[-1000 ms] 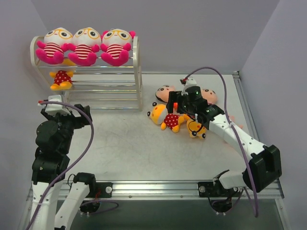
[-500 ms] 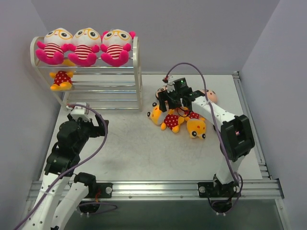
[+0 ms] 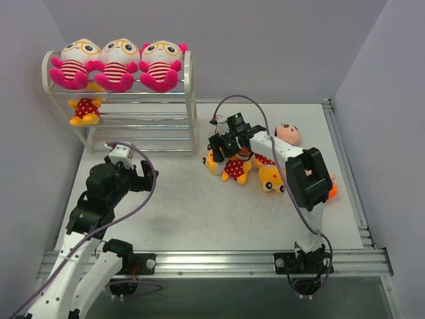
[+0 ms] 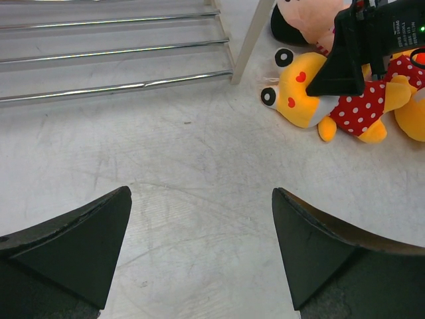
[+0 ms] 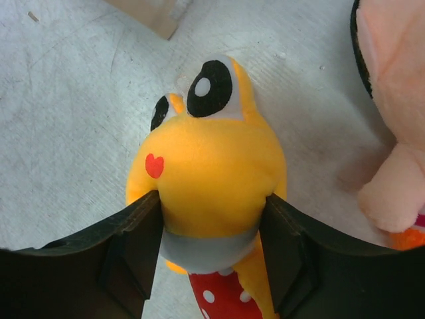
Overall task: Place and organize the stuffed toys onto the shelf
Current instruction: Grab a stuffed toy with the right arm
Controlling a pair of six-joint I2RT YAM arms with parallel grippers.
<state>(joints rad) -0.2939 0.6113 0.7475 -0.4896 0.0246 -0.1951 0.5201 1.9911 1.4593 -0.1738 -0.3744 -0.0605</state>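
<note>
The right gripper (image 3: pixel 223 149) is down over the loose toys at the middle of the table (image 3: pixel 199 212). Its two fingers (image 5: pixel 136 246) press on both sides of a yellow toy in a red dotted dress (image 5: pixel 206 159), clamped by its head. This toy lies on the table, just to the right of the shelf (image 3: pixel 193 113).

A second yellow toy (image 3: pixel 272 178) lies beside it on the right, and a peach-faced doll with black hair (image 3: pixel 287 133) lies a little farther back.

The left gripper (image 4: pixel 200 193) hangs over bare table near the front of the shelf, its fingers wide apart with nothing between them.

On the top tier of the shelf three pink toys (image 3: pixel 118 63) sit in a row. One more yellow toy in red (image 3: pixel 85 109) sits on the tier below, at the left end.
</note>
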